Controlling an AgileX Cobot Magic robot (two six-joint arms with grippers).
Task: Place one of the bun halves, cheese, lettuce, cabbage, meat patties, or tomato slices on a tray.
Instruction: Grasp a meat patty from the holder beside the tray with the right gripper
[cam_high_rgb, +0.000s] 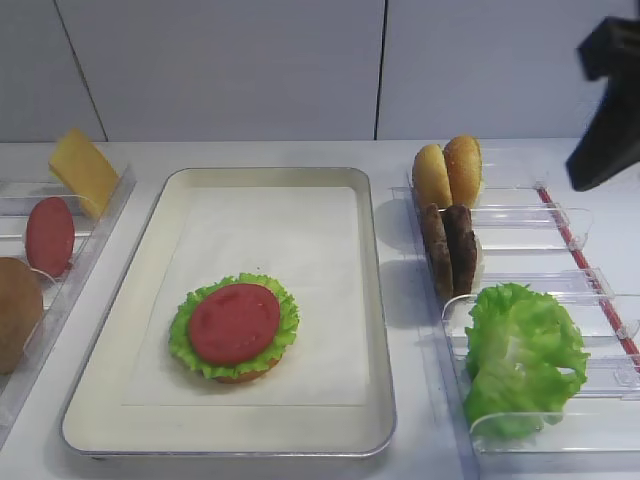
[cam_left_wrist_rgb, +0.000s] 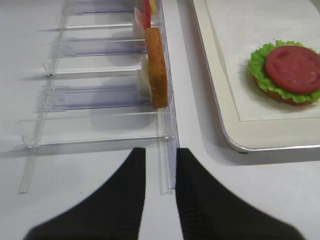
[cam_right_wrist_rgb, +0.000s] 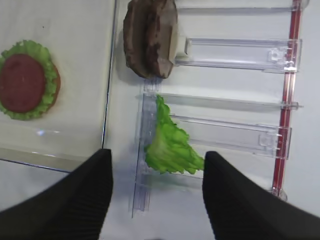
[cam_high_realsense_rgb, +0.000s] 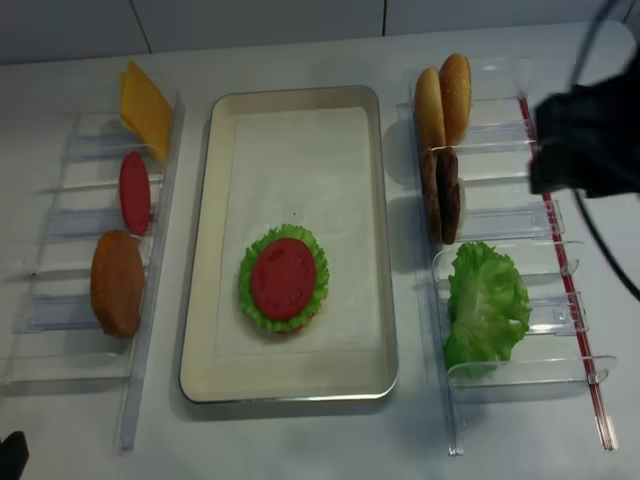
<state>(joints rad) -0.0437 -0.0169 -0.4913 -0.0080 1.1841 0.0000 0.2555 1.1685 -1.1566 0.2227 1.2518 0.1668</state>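
1. On the white table, the metal tray (cam_high_rgb: 375, 300) holds a half-built burger: a bun half under a lettuce leaf (cam_high_rgb: 180, 335), with a red tomato slice (cam_high_rgb: 234, 322) on top.
2. At the right, a clear rack (cam_high_realsense_rgb: 560, 215) holds two bun halves (cam_high_realsense_rgb: 443, 92), two meat patties (cam_high_realsense_rgb: 440, 194) standing on edge, and a bunch of loose lettuce (cam_high_realsense_rgb: 485, 300).
3. At the left, a second rack (cam_high_realsense_rgb: 60, 310) carries the cheese slice (cam_high_realsense_rgb: 143, 103), another tomato slice (cam_high_realsense_rgb: 134, 192) and a brown bun half (cam_high_realsense_rgb: 117, 282).
4. Above the right rack, the right gripper (cam_right_wrist_rgb: 157, 200) hangs with its fingers spread wide and nothing between them, lettuce and patties below.
5. Beside the left rack, the left gripper (cam_left_wrist_rgb: 160, 200) shows its fingers close together, a narrow gap between, holding nothing that can be seen.
6. If a patty is next, the risk looks plain: the two discs stand pressed together, so wide fingers could pinch both, or catch the rack's divider and drag it.
7. A drop off centre could also slide the tomato off the stack.
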